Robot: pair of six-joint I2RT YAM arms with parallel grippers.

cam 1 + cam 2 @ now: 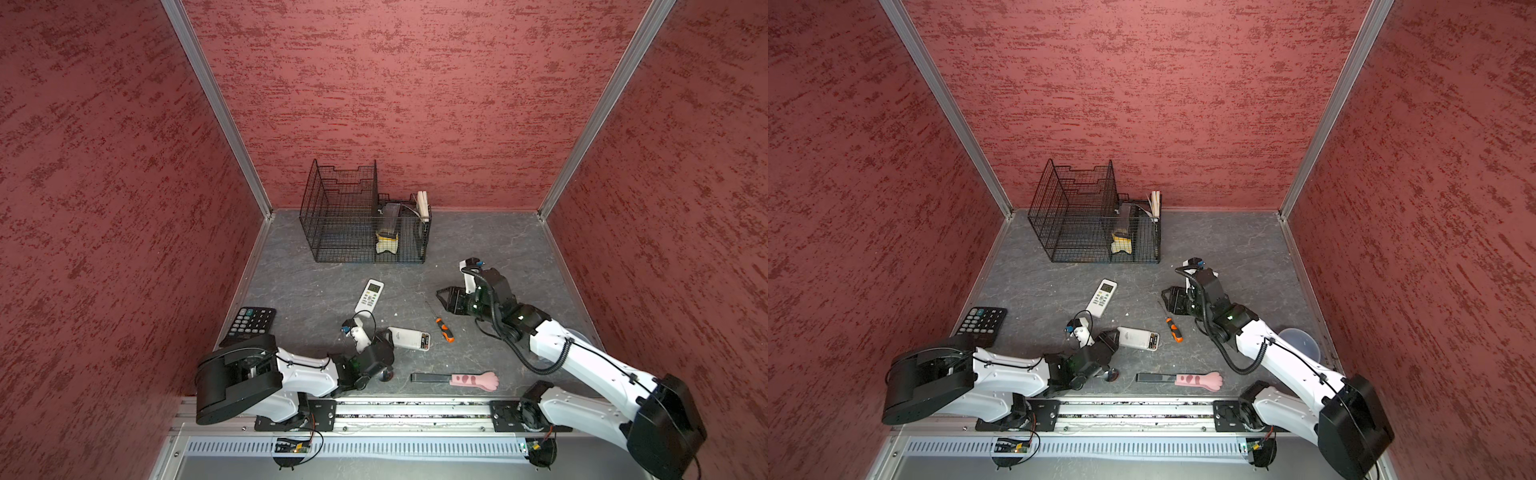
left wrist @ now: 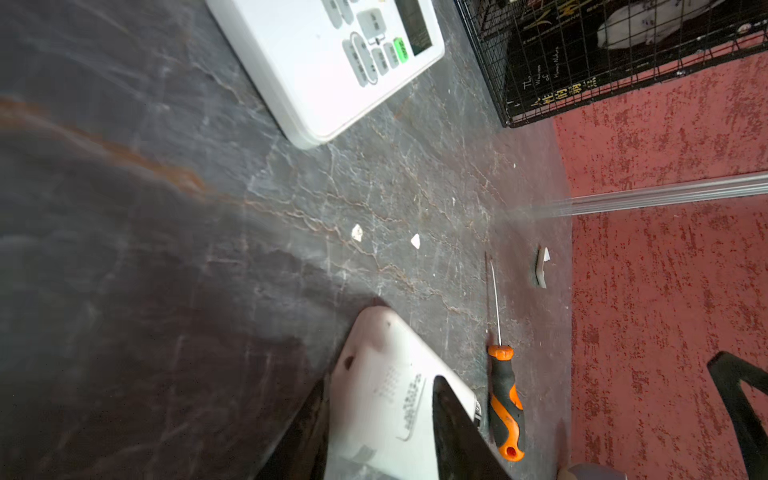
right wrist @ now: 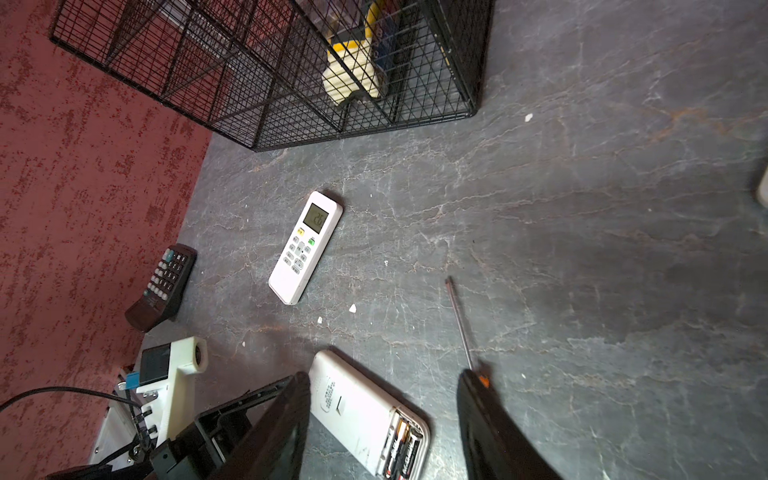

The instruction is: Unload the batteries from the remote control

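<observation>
**Present state**
The face-down remote [image 1: 409, 337] is lying on the grey table [image 1: 316, 282]. The batteries [image 3: 401, 446] are sitting in its open compartment, at the end pointing away from the left arm. The left gripper [image 2: 380, 386] is over the opposite end, one finger off the short end and the other above the case's back. Whether it is clamping the case or merely standing over it cannot be told. The right gripper [image 3: 382, 376] is hovering above the table with its jaws part open and holding nothing.

**Probable faults**
- If the left fingers are not bracing the case, a pull on a cell is likely to drag or spin the remote, since it is lying loose on a smooth surface.
- The cells are sitting low between the compartment walls, so broad fingertips may land on the rim instead. A cell that springs free could roll away.
- The screwdriver [image 1: 444, 330] is lying just beside the compartment end, where a descending right arm could knock it.

**Limits of view**
- Both top views are showing the compartment only as a small dark patch.
- The right wrist view is showing the cells at the very edge of its frame, so their count is uncertain.
- The left wrist view is hiding the compartment behind a finger.
- A second remote [image 1: 369, 297] is lying face up nearby, with its battery bay facing the table
</observation>
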